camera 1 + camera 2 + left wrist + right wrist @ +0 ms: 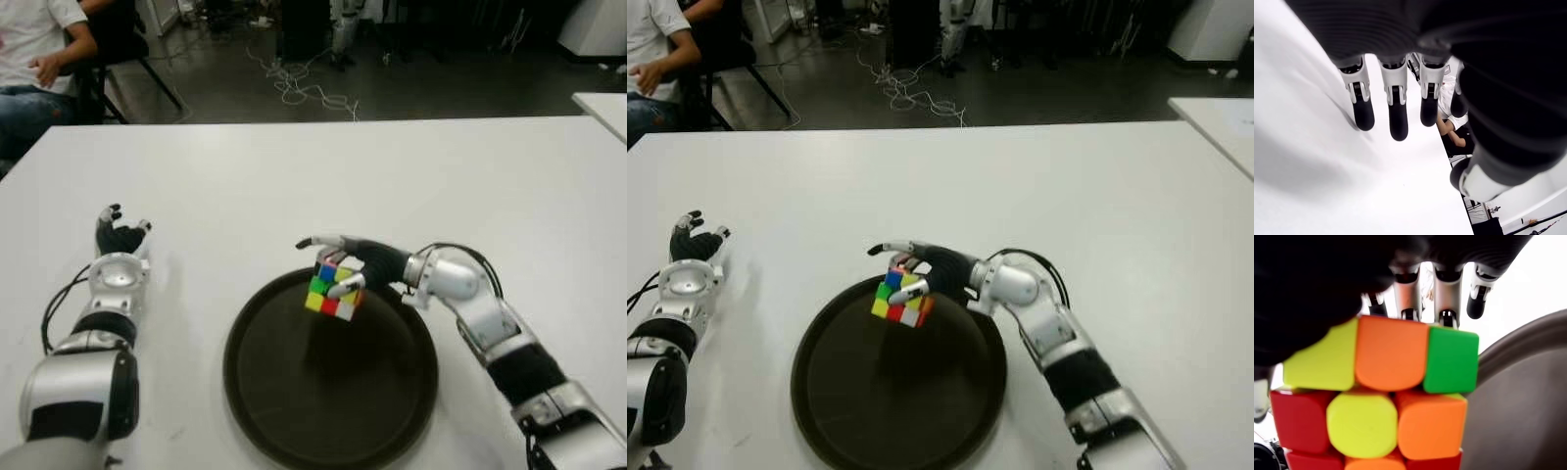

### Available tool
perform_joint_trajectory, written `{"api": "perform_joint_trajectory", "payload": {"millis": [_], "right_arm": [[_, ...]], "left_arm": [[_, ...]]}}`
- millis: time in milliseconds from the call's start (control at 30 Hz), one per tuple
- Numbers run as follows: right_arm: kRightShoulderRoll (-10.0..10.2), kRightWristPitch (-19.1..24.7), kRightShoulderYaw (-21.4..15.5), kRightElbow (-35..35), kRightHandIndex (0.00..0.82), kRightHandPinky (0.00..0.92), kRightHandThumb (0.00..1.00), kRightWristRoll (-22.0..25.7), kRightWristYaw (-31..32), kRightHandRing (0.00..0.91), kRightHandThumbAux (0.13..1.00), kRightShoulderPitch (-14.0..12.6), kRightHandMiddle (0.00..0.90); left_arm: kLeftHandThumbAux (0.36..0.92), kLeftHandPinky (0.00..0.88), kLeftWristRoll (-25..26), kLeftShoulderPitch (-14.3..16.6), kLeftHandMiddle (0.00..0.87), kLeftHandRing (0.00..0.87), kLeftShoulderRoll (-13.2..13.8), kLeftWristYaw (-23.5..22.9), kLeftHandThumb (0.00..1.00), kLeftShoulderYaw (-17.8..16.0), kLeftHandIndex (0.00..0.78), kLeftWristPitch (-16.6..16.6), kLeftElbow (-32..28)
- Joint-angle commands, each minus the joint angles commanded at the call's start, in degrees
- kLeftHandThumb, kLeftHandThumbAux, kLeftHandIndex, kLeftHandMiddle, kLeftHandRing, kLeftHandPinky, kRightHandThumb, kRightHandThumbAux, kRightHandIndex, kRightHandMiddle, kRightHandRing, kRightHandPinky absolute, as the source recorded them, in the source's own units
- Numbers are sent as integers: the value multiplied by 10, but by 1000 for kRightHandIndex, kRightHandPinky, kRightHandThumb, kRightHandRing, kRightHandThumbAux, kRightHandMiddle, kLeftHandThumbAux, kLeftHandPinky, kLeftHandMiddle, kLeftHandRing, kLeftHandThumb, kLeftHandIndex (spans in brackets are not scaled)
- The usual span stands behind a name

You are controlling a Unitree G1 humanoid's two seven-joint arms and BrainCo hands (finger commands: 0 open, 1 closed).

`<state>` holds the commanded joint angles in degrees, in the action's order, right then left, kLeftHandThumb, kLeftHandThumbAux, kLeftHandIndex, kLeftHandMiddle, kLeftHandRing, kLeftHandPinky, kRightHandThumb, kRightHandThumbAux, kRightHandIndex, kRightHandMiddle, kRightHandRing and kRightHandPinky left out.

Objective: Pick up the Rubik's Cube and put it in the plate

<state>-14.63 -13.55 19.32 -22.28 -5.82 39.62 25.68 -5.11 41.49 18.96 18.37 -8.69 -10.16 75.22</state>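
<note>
1. The right hand has the cube clamped in its fingers, thumb on one side and the others wrapped over the top. One finger sticks out straight past the cube toward the robot's left

2. The cube is off the surface. It hangs under the palm, tilted, over the far part of the plate, just inside the rim. You can see its shadow on the dark plate below it, so it's not touching the plate

3. From the right wrist camera the cube fills most of the shot: orange, yellow, green and red stickers, with the fingertips peeking over its far edge and the plate's curved rim off to the side

4. The plate is round, dark and shallow, sitting on the white table right below the right hand, with the forearm crossing its rim on the robot's right

5. The left hand is idle, well away from the plate on the robot's left, low over the table. Its wrist camera shows the fingers hanging loose and fairly straight, holding nothing

6. Way beyond the left hand, past the table's far corner, a person in a white shirt and jeans sits on a chair, and some cables lie on the dark floor
</note>
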Motion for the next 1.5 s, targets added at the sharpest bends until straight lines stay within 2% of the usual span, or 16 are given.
{"api": "perform_joint_trajectory", "payload": {"millis": [233, 367, 567, 867, 1000, 1167, 1233, 1500], "right_arm": [[1, -5, -3, 7, 23, 0, 0, -3, -8, 24, 493, -5, 55], [-2, -16, 0, 10, 23, 0, 0, -27, -34, 21, 486, -8, 47], [-2, -17, 1, 11, 26, 0, 0, -37, -47, 20, 477, -8, 45], [-11, -15, 5, 20, 24, 0, 0, -43, -35, 21, 496, 0, 43], [-15, -24, 9, 23, 23, 0, 0, -55, -43, 22, 506, -1, 40], [-9, -48, 17, -6, 11, 0, 0, -72, -58, 7, 528, 3, 22], [-11, -54, 17, -6, 4, 0, 0, -80, -65, 3, 533, 2, 15], [-9, -65, 17, -4, 9, 0, 0, -94, -83, 5, 515, 1, 30]], "left_arm": [[756, 172, 2, -1, 141, 159, -1, -1, 138, -2, 94, -4, -1], [755, 174, 5, -2, 141, 159, -2, -2, 142, -5, 96, -7, -1], [760, 164, 5, -2, 138, 155, -1, -6, 138, -7, 92, -9, -1], [764, 147, 7, -1, 123, 142, -2, -10, 123, -11, 82, -7, -1], [767, 160, 7, 0, 128, 148, -2, -11, 120, -13, 86, -6, -1], [764, 186, 4, 0, 142, 163, -2, -9, 117, -11, 100, -6, -1], [759, 162, 4, -1, 140, 157, -2, -9, 121, -11, 96, -7, -1], [750, 178, 0, -1, 147, 164, -1, -5, 124, -8, 91, -6, -1]]}}
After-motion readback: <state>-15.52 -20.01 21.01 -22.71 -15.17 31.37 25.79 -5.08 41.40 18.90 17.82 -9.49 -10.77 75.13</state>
